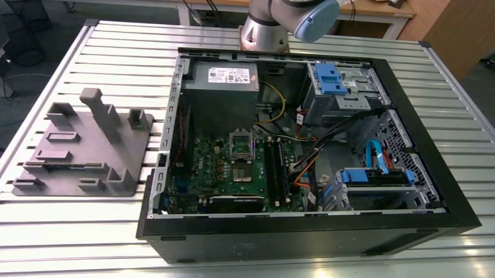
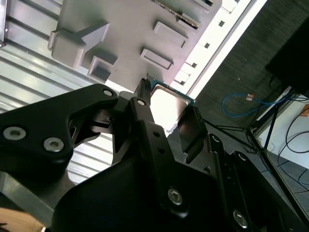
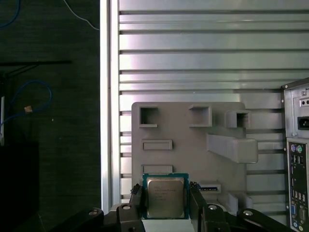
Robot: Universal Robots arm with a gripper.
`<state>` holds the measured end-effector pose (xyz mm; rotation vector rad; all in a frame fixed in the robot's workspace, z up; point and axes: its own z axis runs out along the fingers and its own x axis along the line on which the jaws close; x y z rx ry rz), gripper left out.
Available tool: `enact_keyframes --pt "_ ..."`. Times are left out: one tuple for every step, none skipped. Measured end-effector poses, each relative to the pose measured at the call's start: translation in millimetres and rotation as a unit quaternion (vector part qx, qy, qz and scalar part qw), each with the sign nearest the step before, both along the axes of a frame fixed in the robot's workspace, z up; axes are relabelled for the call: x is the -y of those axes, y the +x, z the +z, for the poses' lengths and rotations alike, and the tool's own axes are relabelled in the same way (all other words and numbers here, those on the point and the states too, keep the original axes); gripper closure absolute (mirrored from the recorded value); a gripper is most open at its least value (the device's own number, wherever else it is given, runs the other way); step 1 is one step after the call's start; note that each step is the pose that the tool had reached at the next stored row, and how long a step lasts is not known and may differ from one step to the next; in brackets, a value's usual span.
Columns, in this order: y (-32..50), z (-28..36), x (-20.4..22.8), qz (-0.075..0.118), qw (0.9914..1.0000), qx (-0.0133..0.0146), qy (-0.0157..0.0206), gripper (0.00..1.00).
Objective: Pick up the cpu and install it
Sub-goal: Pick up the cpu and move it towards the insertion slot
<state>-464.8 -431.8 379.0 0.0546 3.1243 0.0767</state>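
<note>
The cpu (image 3: 165, 197), a flat square chip with a silvery metal top and a thin green rim, sits between my gripper's (image 3: 165, 205) two black fingers (image 3: 136, 205), which are shut on its opposite edges. In the second wrist view the cpu (image 2: 166, 104) is held in the gripper (image 2: 166, 113) well above the grey fixture plate (image 2: 125, 29). In the exterior view the open computer case (image 1: 433, 174) lies on the table, with the motherboard's empty socket (image 1: 241, 147) near its middle. The arm's (image 1: 286, 23) base stands behind the case.
The grey fixture plate (image 1: 85, 150) with raised blocks and pockets lies on the slatted metal table (image 1: 309, 35), at the exterior view's left of the case. The case's rear panel (image 3: 297, 159) is beside the fixture plate (image 3: 183, 130). Cables, drive bays and a power supply (image 1: 224, 75) crowd the case's inside.
</note>
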Motion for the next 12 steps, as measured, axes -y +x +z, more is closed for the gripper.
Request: enact_keyframes --pt "0.0 0.1 0.0 0.0 1.0 -0.0001 0.0 0.53" --pt "0.0 0.2 0.0 0.0 1.0 -0.0001 -0.0001 0.53" --pt "0.0 0.2 0.0 0.0 1.0 -0.0001 -0.0001 0.53" --pt "0.0 0.2 0.0 0.0 1.0 -0.0001 -0.0001 0.53" --pt "0.0 0.3 0.0 0.0 1.0 -0.0001 -0.0001 0.53" --pt "0.0 0.8 0.0 0.0 1.0 -0.0003 -0.0002 0.53" --pt "0.0 1.8 0.0 0.0 1.0 -0.0003 -0.0002 0.53" --pt "0.1 3.1 0.0 0.0 1.0 -0.0003 -0.0002 0.53" --pt "0.0 4.5 0.0 0.0 1.0 -0.0002 -0.0001 0.53" --pt "0.0 6.4 0.0 0.0 1.0 -0.0002 -0.0001 0.53" --pt "0.0 8.1 0.0 0.0 1.0 -0.0001 -0.0001 0.53" --pt "0.0 9.8 0.0 0.0 1.0 -0.0001 -0.0001 0.53"
